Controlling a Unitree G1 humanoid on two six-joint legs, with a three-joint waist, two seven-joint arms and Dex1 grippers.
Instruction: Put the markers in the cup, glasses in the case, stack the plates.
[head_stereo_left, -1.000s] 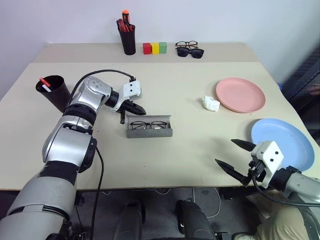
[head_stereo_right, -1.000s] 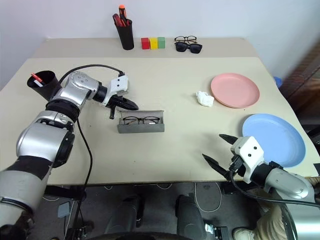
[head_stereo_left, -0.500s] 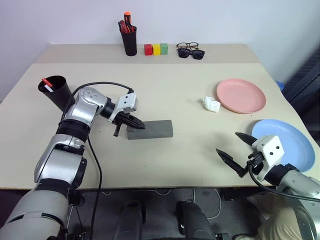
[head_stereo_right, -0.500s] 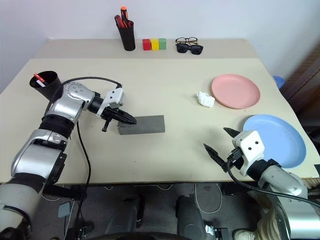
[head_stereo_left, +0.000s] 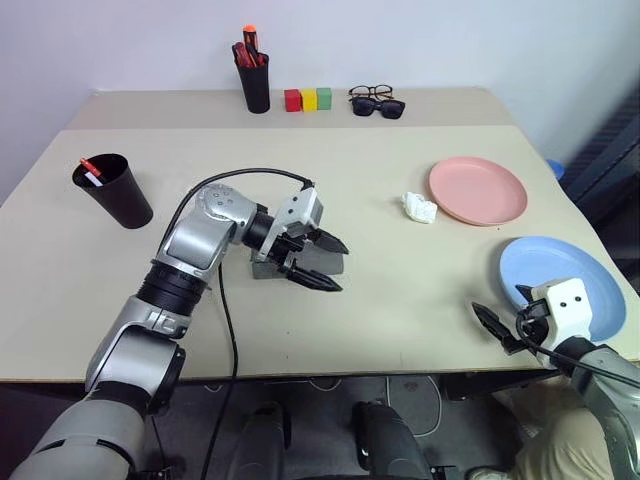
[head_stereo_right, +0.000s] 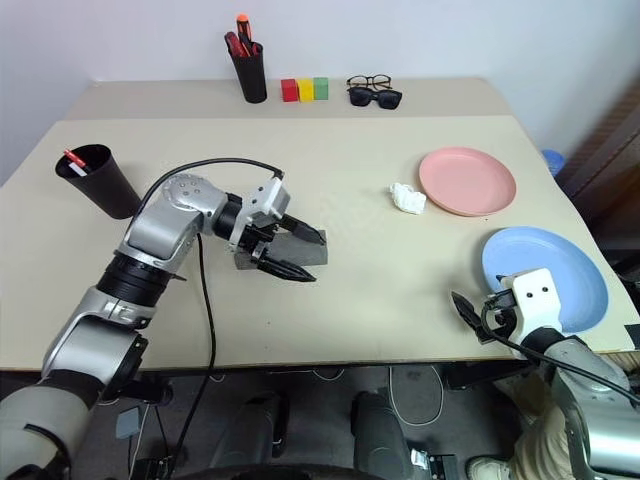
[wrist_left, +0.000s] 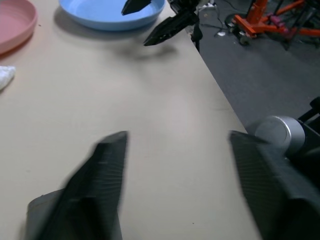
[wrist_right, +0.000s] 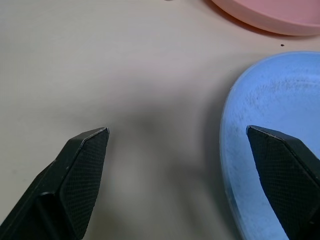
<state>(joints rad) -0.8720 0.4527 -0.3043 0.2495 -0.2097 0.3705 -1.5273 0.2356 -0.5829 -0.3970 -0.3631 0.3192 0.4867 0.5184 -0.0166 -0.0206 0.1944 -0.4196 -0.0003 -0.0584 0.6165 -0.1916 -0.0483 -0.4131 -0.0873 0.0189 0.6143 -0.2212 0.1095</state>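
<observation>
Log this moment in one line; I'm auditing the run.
grey rectangular hard case: closed | left tool: open over case | right tool: open beside light blue round plate | plates: unstacked

Light: bright, even, from overhead
Shadows: soft, short
Blur: left wrist view's fingers (wrist_left: 95, 185) smeared
Head views: sharp

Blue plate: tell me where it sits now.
The blue plate lies at the table's near right corner, nearer than the pink plate, beside the right end effector.

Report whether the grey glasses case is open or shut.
Shut. The case shows an unbroken grey lid with no glasses visible inside; the left gripper hovers over it, jaws spread.
</observation>
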